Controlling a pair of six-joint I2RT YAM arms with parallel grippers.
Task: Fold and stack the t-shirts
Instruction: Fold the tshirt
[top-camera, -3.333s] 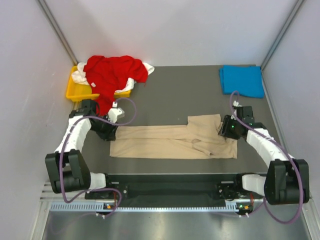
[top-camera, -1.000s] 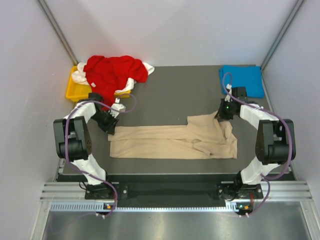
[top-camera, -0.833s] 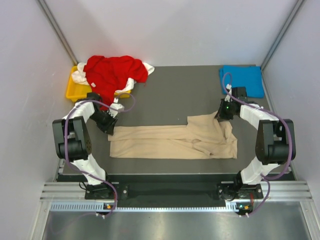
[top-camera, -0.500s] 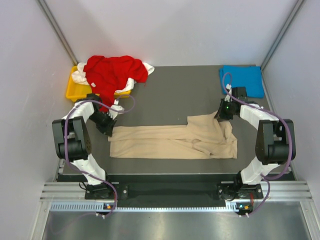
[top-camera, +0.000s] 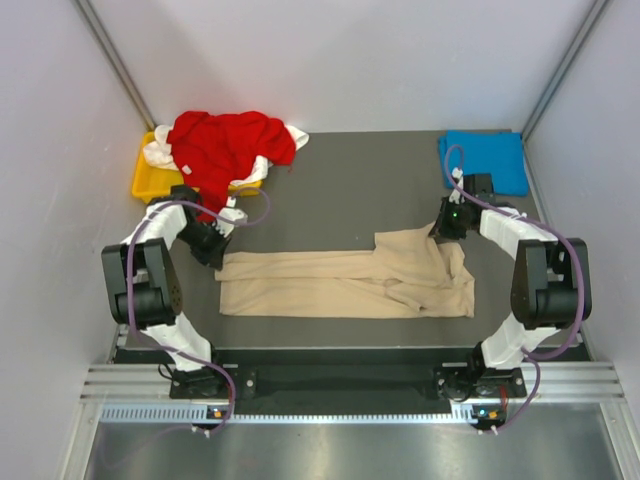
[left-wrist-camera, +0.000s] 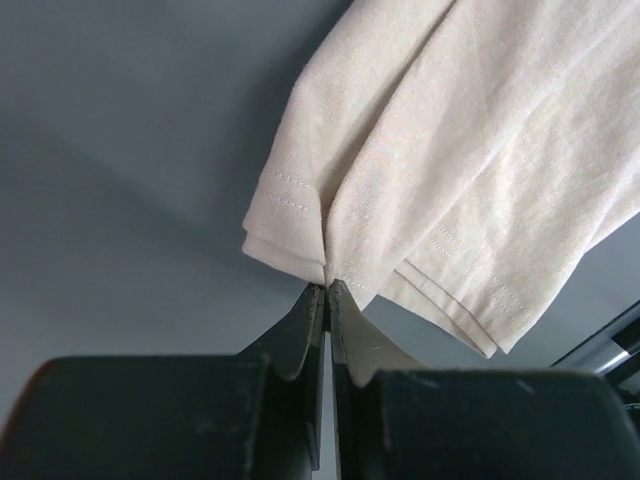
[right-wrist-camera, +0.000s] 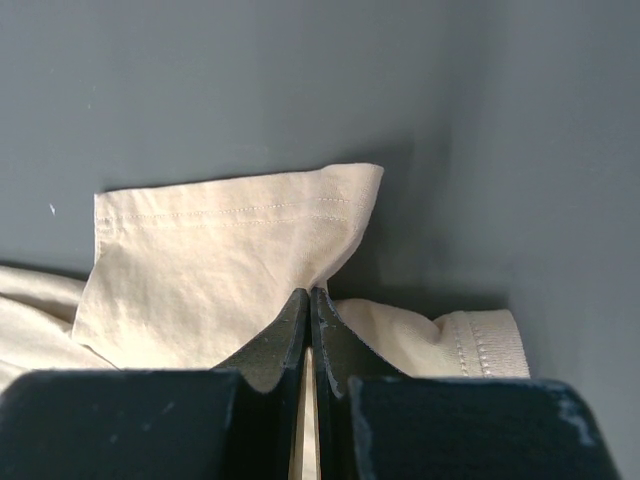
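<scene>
Since a few seconds back both arms had re-posed and crept to the upper corners of the beige t-shirt (top-camera: 340, 283), which barely shifted and lay as a long flat strip, lower centre. Left gripper (left-wrist-camera: 327, 290) was clamped on the hem corner at the strip's left end, right gripper (right-wrist-camera: 309, 295) nipped on the sleeve cloth, upper right. Probably gripped for the next fold. Blue t-shirt (top-camera: 484, 160) sat folded upper right, red t-shirt (top-camera: 228, 142) heaped upper left

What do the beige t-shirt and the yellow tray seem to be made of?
The beige t-shirt is probably cotton or a cotton blend, matte: a fine fabric grain, stitched hems and soft folds show. The yellow tray is likely hard plastic with a smooth finish: its rim keeps a stiff, straight shape and the colour is uniform.
</scene>
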